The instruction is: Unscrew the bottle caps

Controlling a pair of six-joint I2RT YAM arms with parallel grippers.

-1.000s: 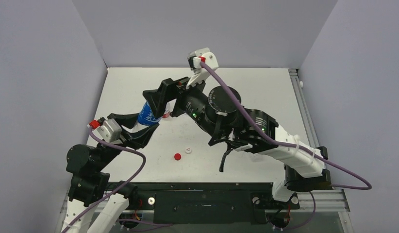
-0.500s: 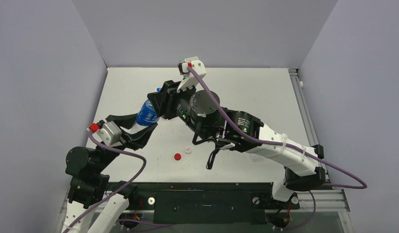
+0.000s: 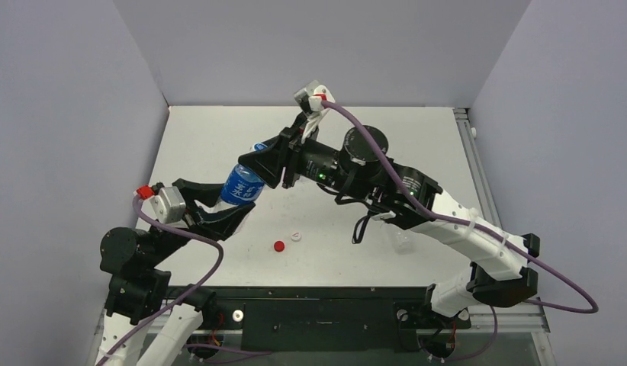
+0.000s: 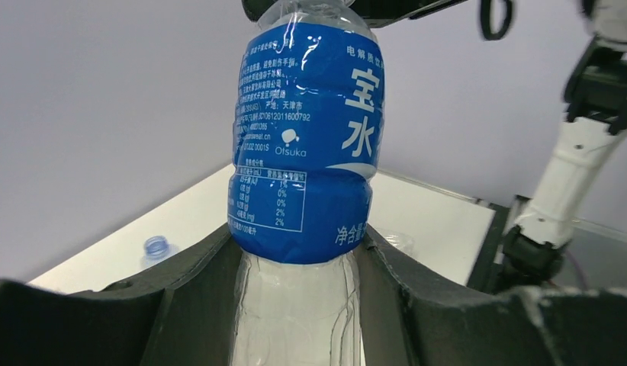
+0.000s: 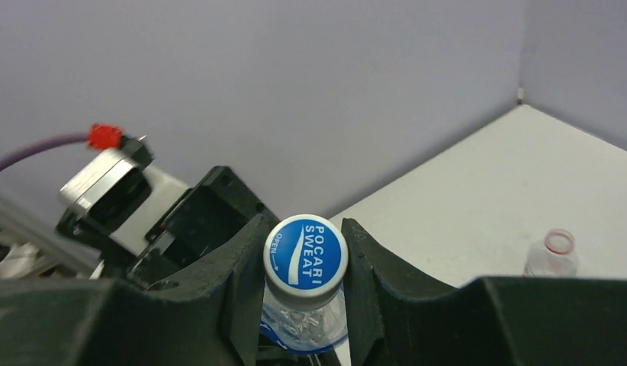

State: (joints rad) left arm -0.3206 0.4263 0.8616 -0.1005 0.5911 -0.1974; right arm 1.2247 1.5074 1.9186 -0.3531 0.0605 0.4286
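Right gripper (image 5: 306, 263) clamped across blue cap (image 5: 306, 254), squarely between fingers; bottle (image 4: 310, 137) axis runs straight away from them, tilted, down to left gripper (image 4: 295, 255) clamped round lower body

The bottle (image 4: 295, 313) is thin clear plastic, crinkled and shiny, and its blue label (image 4: 307, 137) is a glossy film. The blue cap (image 5: 306, 255) is smooth, glossy plastic with white print. The left end effector (image 4: 295, 255) and the right end effector (image 5: 306, 267) both have matt black plastic fingers with a faintly grainy surface. The desk (image 3: 417, 145) is smooth, matt white, and the walls (image 3: 333, 46) are matt pale lilac. The red cap (image 3: 278, 246) and white cap (image 3: 296, 236), towards the near side, look like smooth plastic.
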